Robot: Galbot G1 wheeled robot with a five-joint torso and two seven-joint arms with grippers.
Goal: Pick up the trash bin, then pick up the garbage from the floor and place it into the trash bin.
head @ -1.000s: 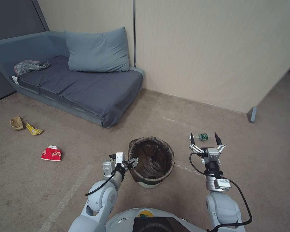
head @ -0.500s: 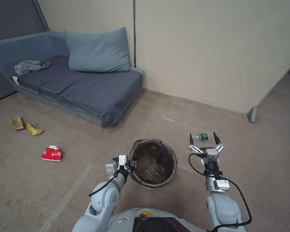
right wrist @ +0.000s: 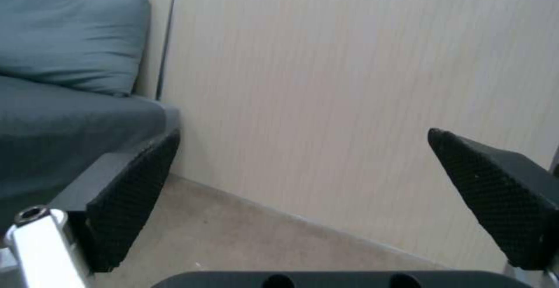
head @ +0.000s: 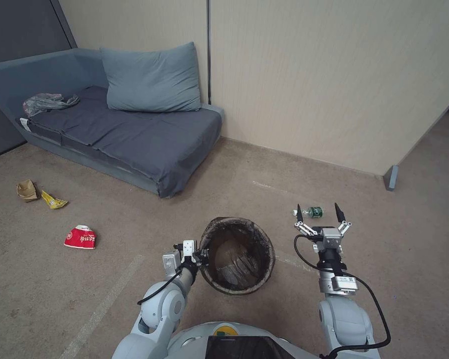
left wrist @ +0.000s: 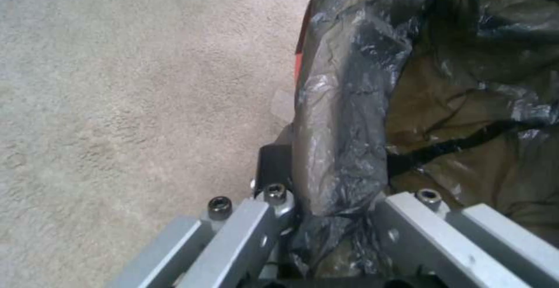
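Note:
The trash bin (head: pixel 237 254), lined with a dark bag, rests tipped toward me on the carpet. My left gripper (head: pixel 202 255) is shut on its near-left rim (left wrist: pixel 343 148), one finger (left wrist: pixel 274 165) outside the liner. A clear bottle with a green label (head: pixel 312 212) lies on the floor just beyond my right gripper (head: pixel 318 209), which is open and empty, its black pads (right wrist: pixel 131 192) wide apart. Other garbage lies at the left: a red-and-white paper cup (head: pixel 80 238), a yellow wrapper (head: pixel 53 201) and a tan paper bag (head: pixel 27 190).
A grey sofa (head: pixel 119 134) with a blue pillow (head: pixel 152 80) stands at the back left, a grey plastic bag (head: pixel 46 102) on its far end. A beige wall (head: pixel 334 85) runs behind. Open carpet lies between me and the litter at the left.
My left gripper has closed on the trash bin and tipped its mouth toward me; its white base no longer shows. The right gripper has shifted slightly forward, still open.

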